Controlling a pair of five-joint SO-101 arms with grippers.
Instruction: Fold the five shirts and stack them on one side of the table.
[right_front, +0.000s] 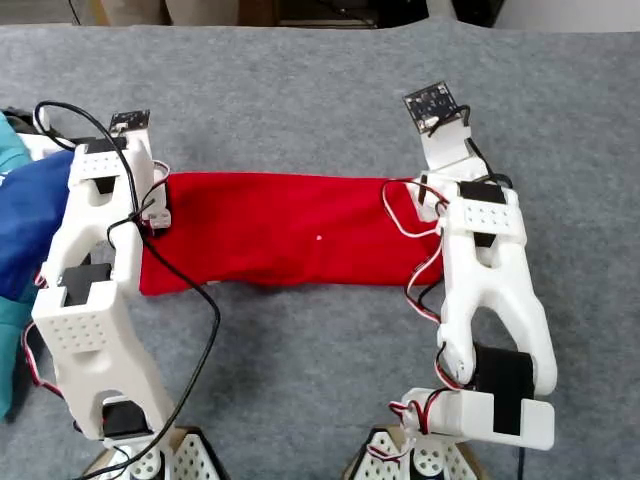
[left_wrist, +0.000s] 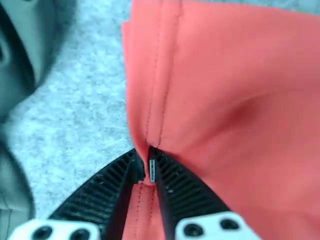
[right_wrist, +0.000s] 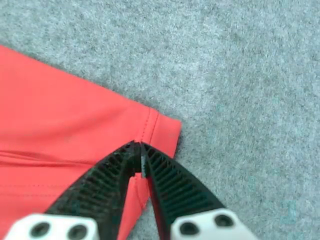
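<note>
High view shows the red shirt (right_front: 290, 230) lying as a long folded band across the middle of the table (right_front: 300, 100), its length running from the left edge toward the right edge; its near edge bows slightly toward the front edge; the cloth lies flat on the grey felt. The left claw (right_front: 155, 205) sits on the band's left end and the right claw (right_front: 432, 200) on its right end; one arm stands at each end.

Left wrist view has the left claw (left_wrist: 148, 162) pinched narrow on a stitched seam of the red shirt (left_wrist: 225, 100), with red cloth showing between the black ribbed jaws; right wrist view has the right claw (right_wrist: 138, 159) pinched narrow on the hem of the red shirt (right_wrist: 60, 115), just beside a corner of the cloth, with bare felt beyond it.

A blue shirt (right_front: 30, 220) lies at the left edge of the table, beside the left arm and on top of a teal shirt (right_front: 10, 330); both lie near the red shirt's left end.
</note>
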